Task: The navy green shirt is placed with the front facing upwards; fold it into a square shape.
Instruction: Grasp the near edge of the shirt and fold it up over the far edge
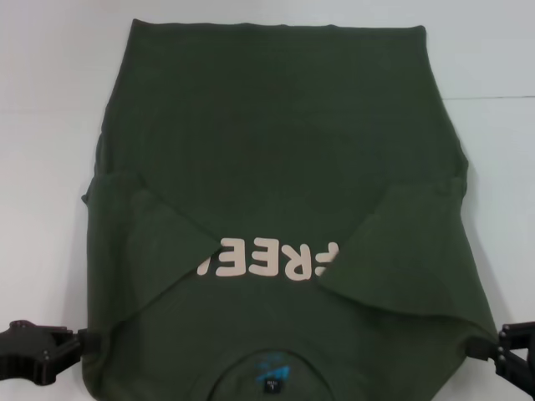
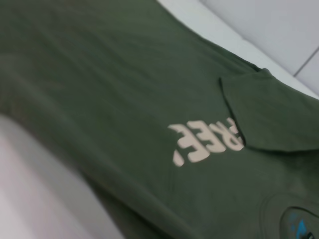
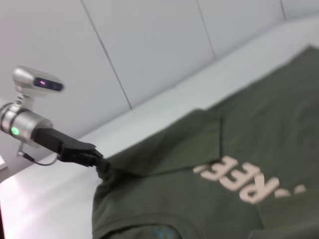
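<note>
Once sleeves fold in: navy green shirt (image 1: 276, 150) still long, unsquared.
Left gripper (image 1: 79, 342): pinching shoulder corner.
Right gripper (image 1: 499, 344): pinching shirt edge.

Head overhead – wrists low, close; lettering (image 1: 272, 259) shared.

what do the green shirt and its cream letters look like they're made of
The dark olive-green short-sleeved shirt looks like soft matte knit fabric, probably cotton: it creases softly at the folded-in sleeves and shows no shine. The pale cream block lettering looks like a flat print on the cloth, smooth-edged and opaque; whether ink or vinyl is unclear.
</note>
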You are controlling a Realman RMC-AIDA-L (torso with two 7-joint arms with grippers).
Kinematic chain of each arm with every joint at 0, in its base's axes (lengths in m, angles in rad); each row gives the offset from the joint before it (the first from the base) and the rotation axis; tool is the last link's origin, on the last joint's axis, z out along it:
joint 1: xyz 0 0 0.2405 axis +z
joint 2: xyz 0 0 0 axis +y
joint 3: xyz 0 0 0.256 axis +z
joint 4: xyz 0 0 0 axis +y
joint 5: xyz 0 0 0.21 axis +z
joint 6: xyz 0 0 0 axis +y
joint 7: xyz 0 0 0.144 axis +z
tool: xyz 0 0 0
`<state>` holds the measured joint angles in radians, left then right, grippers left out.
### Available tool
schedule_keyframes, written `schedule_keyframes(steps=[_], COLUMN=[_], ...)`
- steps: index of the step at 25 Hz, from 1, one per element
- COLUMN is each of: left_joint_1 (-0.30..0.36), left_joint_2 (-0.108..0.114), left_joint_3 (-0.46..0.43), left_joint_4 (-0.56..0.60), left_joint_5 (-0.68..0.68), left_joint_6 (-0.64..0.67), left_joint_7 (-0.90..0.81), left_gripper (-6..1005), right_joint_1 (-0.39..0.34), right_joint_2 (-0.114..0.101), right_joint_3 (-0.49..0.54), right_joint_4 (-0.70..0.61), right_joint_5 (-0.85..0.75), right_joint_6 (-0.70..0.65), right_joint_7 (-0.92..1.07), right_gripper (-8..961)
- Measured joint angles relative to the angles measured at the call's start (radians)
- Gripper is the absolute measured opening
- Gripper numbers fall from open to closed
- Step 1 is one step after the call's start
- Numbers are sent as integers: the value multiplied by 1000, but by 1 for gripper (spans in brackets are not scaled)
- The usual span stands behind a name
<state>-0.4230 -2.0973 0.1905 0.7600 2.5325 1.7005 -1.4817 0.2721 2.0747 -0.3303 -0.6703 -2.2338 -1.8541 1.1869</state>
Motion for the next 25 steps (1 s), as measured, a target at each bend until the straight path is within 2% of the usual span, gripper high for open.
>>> schedule_keyframes(steps=[6, 15, 20, 25], left_joint_1=[19, 93, 140, 158], left_joint_2=[1, -5, -9, -12], left_joint_3=[-57, -85, -104, -104], left_joint_4=[-18, 3, 37, 48], left_joint_5=[-2, 6, 15, 63], left_joint_6=[61, 204, 239, 277], left_joint_7=[176, 424, 483, 532], left_gripper=[18, 19, 19, 20], right_joint_1=[-46, -119, -180, -242], right_joint_2=[0, -2, 1, 4], right_joint_3=[32, 93, 121, 152], right_joint_4=[45, 72, 69, 63], right_joint_5=[-4, -7, -7, -9], right_joint_6=[-24, -25, -76, -116], right_joint_7=[-175, -300, -354, -398], right_gripper=[46, 46, 46, 47])
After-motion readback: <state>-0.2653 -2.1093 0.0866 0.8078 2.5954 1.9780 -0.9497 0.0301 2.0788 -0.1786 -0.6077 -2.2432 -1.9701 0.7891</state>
